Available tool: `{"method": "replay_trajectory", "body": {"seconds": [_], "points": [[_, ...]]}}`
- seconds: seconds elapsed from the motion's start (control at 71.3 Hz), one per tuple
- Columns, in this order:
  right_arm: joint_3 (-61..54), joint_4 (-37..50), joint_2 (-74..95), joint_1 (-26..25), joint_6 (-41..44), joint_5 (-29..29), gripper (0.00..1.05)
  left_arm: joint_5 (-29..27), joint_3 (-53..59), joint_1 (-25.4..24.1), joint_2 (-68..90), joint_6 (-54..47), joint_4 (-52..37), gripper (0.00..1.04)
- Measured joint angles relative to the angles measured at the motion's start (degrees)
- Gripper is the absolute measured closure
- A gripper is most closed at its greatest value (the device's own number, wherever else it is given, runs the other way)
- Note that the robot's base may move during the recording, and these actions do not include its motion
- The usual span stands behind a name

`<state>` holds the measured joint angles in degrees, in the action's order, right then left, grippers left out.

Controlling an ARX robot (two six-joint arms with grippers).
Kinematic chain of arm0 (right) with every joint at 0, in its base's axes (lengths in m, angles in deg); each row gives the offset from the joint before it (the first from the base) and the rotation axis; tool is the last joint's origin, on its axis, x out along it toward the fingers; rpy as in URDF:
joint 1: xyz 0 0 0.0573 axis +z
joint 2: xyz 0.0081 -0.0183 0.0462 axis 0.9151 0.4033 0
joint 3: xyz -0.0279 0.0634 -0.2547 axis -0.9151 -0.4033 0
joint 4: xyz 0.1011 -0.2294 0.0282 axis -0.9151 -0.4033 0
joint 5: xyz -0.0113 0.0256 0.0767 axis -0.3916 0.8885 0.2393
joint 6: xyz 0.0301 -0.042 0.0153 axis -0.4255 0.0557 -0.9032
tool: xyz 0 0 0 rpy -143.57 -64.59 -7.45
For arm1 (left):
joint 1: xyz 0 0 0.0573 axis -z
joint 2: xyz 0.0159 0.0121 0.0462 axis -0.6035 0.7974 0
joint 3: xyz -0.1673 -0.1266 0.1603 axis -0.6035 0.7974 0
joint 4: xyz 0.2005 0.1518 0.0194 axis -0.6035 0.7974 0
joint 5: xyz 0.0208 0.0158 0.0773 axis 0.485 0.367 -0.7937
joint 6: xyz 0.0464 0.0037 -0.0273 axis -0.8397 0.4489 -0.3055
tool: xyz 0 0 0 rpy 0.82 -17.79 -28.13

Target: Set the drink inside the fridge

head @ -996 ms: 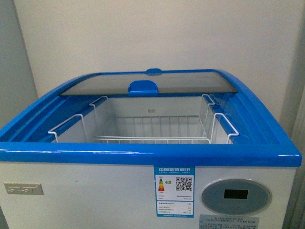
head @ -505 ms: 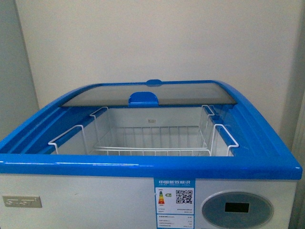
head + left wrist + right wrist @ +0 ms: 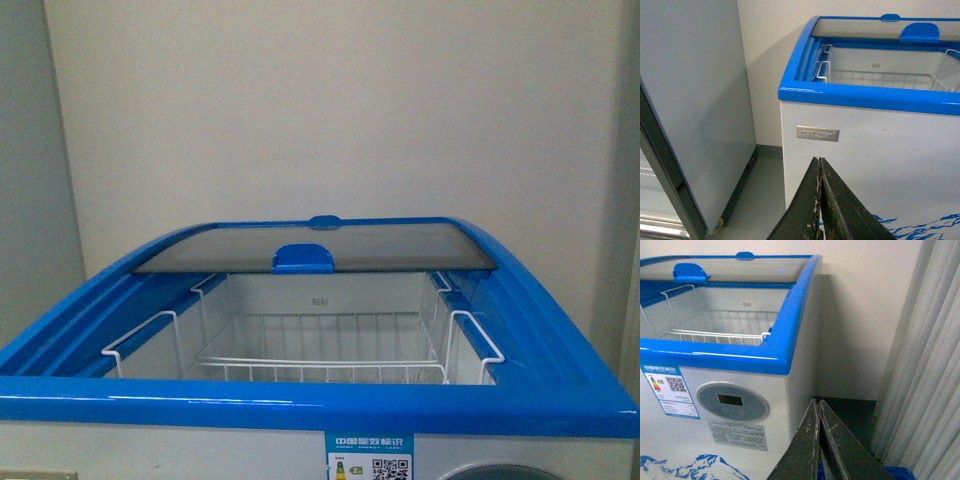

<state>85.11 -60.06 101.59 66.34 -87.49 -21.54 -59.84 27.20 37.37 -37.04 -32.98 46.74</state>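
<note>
Since the earlier frame, the fridge [image 3: 300, 405] sits lower in the front view, its glass lid [image 3: 315, 247] slid back. Both the left gripper [image 3: 819, 200] and the right gripper [image 3: 818, 440] are clenched empty before its front.

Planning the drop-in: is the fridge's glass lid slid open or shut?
Open. The glass lid sits pushed to the back of the fridge, leaving the white wire basket uncovered.

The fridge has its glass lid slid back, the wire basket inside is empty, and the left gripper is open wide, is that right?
Not quite. The left gripper is shut, its fingers pressed together with nothing between them, as the left wrist view shows. The rest holds: the fridge has its glass lid slid back, and the wire basket inside is empty.
</note>
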Motion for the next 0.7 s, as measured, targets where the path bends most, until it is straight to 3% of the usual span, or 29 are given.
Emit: {"method": "replay_trajectory", "body": {"seconds": [0.701], "points": [[-2.1, -10.1, -13.6, 0.0, 0.0, 0.0, 1.02, 0.0, 0.0, 0.0, 0.0, 0.0, 0.0, 1.02]]}}
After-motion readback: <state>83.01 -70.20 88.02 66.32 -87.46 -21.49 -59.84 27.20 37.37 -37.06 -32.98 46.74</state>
